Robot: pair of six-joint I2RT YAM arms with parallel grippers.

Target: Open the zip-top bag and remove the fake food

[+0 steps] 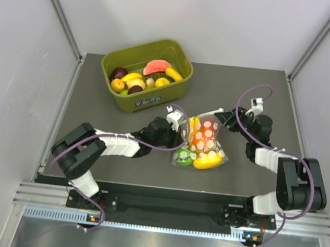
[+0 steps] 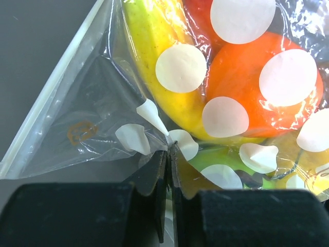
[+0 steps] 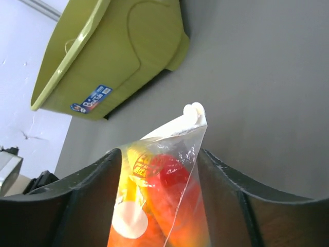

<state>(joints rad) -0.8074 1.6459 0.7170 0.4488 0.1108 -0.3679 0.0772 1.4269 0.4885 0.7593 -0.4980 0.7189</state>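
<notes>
The zip-top bag (image 1: 202, 141) lies on the dark table, clear with white dots, its white zip strip at the far end. Inside is the fake food: a yellow banana (image 2: 154, 62), an orange piece (image 2: 247, 77), a red piece (image 3: 172, 177) and a round green piece (image 1: 183, 156). My left gripper (image 1: 179, 128) is at the bag's left side, and its jaws (image 2: 169, 149) are shut on a fold of the bag's plastic (image 2: 77, 118). My right gripper (image 1: 220, 117) is at the bag's far right corner. Its fingers stand apart (image 3: 159, 152) on either side of the bag's top (image 3: 169, 170), with the white slider (image 3: 194, 110) past the fingertips.
An olive-green tub (image 1: 156, 96) with several toy fruits, including a pink watermelon slice (image 1: 157, 67), stands at the back left; it also shows in the right wrist view (image 3: 118, 56). White walls enclose the table on three sides.
</notes>
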